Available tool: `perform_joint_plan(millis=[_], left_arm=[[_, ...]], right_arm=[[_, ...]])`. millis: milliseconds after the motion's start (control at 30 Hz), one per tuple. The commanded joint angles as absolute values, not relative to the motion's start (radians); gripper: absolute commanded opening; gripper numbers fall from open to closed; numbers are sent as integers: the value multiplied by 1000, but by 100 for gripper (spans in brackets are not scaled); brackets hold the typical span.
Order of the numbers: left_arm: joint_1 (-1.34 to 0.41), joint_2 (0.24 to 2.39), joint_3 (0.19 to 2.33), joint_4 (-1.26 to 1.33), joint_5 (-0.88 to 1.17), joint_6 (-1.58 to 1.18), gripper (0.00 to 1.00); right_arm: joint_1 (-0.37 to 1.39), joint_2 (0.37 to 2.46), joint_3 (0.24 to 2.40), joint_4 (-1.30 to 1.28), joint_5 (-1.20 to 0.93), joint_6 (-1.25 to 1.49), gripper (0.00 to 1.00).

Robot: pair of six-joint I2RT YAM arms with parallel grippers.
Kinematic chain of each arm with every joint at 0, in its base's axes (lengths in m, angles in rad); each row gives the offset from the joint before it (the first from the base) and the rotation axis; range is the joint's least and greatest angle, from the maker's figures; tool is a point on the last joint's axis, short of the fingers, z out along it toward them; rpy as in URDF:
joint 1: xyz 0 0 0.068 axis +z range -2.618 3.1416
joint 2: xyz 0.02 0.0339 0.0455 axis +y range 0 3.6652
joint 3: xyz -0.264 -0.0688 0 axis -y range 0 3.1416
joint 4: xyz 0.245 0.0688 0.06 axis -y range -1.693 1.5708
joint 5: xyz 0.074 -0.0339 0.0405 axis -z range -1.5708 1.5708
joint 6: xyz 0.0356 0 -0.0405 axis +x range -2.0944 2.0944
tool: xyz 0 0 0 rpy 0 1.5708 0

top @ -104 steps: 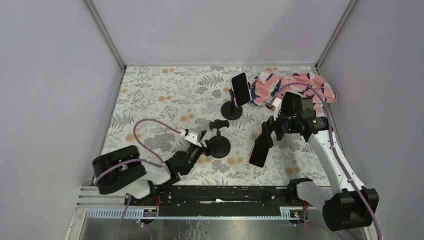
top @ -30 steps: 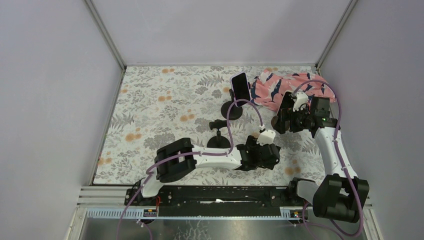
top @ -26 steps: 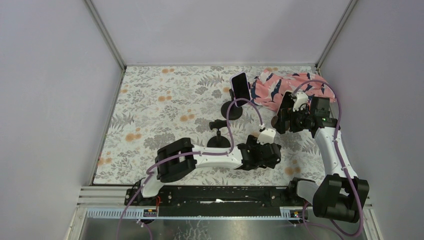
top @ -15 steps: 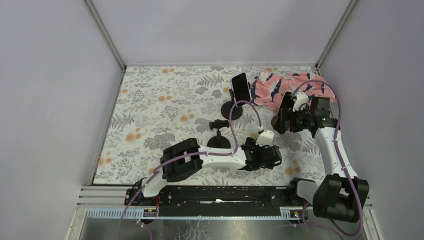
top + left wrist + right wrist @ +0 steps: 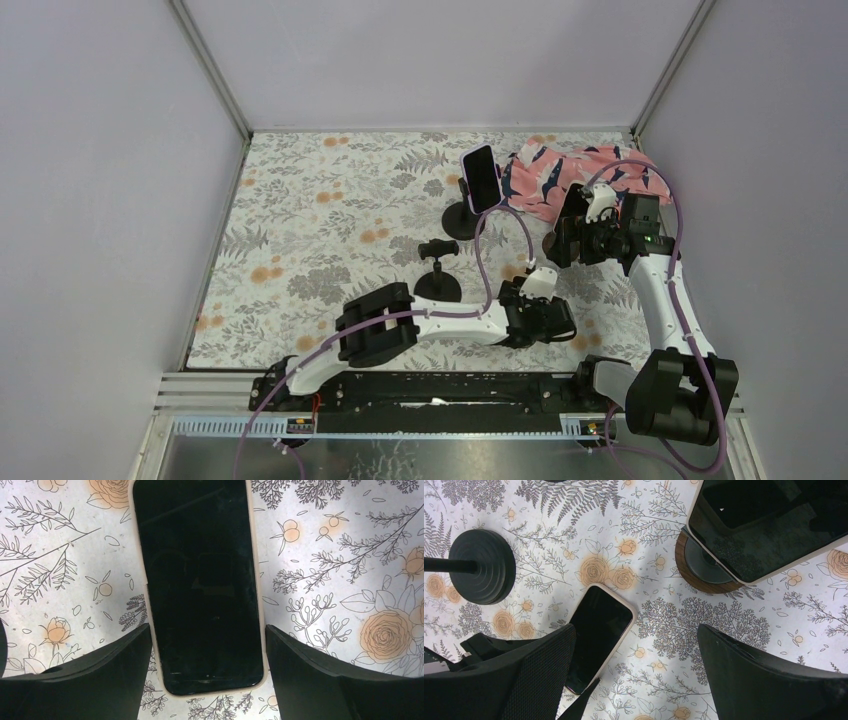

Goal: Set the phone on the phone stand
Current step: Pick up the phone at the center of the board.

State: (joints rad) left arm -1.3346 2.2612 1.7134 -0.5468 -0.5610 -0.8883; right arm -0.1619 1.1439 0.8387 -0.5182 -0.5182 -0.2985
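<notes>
The phone [image 5: 200, 580] lies flat on the flowery tabletop [image 5: 300, 200], dark screen up, w/ a pale case round it. It's in the front R part of the tabletop, not on the phone stand [image 5: 437, 272]. The phone stand is black, w/ a round foot & a small clip on top. It stands a bit to the L of the phone, apart from it.

The L arm reaches far across to the R side, & the L hand [image 5: 207, 635] hangs right over the phone. Its 2 fingers [image 5: 100, 680] are spread wide, 1 on each side of one end of the phone, right by the long edges. Can't tell if they press the phone or just sit beside it. In the top cam the L hand hides the phone.

The R hand [image 5: 636, 630] is up over the tabletop, just behind the phone. Its fingers are wide apart: let go, not holding a thing.

Further back a 2nd phone [image 5: 481, 178] sits tilted on a 2nd stand [image 5: 463, 222] w/ a round foot. A pink cloth [image 5: 600, 170] w/ dark marks lies in the back R corner, just beside that 2nd phone.
</notes>
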Motion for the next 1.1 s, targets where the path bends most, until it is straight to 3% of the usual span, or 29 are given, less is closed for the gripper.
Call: perform_joint_plan(millis=[0, 167, 300, 367, 600, 767, 1067], left_arm=[[-1339, 2318, 1737, -689, -582, -928, 87], [-1341, 2325, 1718, -712, -558, -944, 96], [-1341, 2332, 1714, -712, -546, -938, 93], [-1341, 2334, 1711, -712, -542, -925, 87], [-1322, 2263, 1633, -632, -481, -874, 39], [-1312, 2152, 1547, -551, -536, -838, 28], [-1321, 1889, 1318, -260, -651, -743, 26]], right_arm=[[-167, 1137, 856, -523, -551, -302, 100], [-167, 1140, 855, -525, -563, -301, 100], [-167, 1145, 856, -528, -572, -299, 100], [-167, 1147, 856, -529, -573, -299, 100], [-167, 1153, 853, -532, -602, -293, 100], [-167, 1199, 851, -550, -724, -276, 100], [-167, 1259, 868, -561, -842, -262, 100]])
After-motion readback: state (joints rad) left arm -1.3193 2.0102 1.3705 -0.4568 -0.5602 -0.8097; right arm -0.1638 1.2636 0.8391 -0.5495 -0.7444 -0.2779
